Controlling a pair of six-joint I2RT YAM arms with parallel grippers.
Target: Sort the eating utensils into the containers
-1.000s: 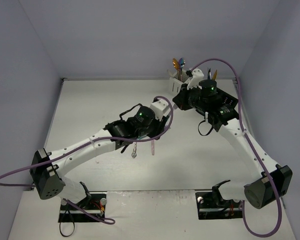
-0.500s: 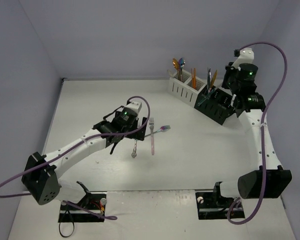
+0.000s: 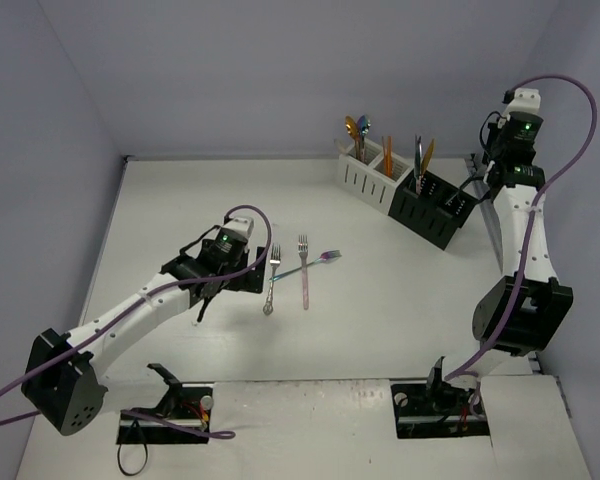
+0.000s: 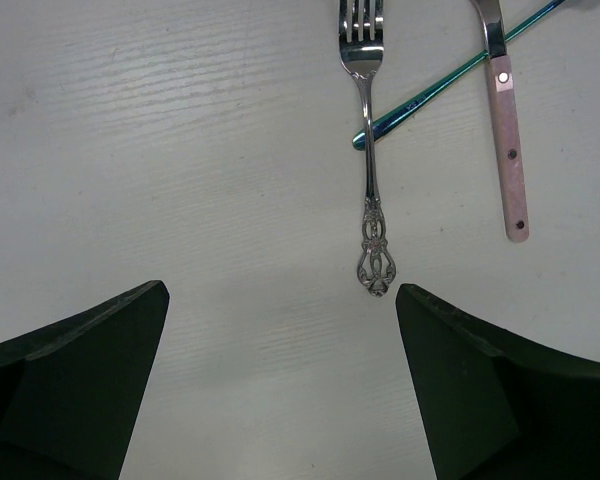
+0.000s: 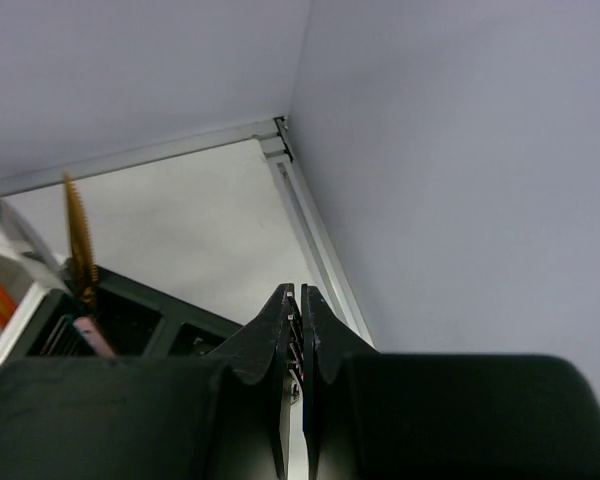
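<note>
The left tool (image 4: 280,290), spread wide and empty, might drag the blue-green utensil (image 4: 450,80) along, since it crosses the silver fork (image 4: 368,150). The fork's handle end lies on the table (image 4: 130,150) just ahead of the gap, with a pink-handled fork (image 4: 510,160) beside it. The right tool (image 5: 300,300) is pinched shut and empty beside the black caddy (image 5: 170,320).

Wide room left, tight right
I see open table (image 3: 180,215) around my left gripper (image 4: 280,300); the silver fork (image 4: 368,150) lies ahead, a blue-green utensil (image 4: 435,88) touching it. My right gripper (image 5: 300,295) has the black caddy (image 3: 430,212) on one side, the wall (image 5: 460,150) close on the other.
</note>
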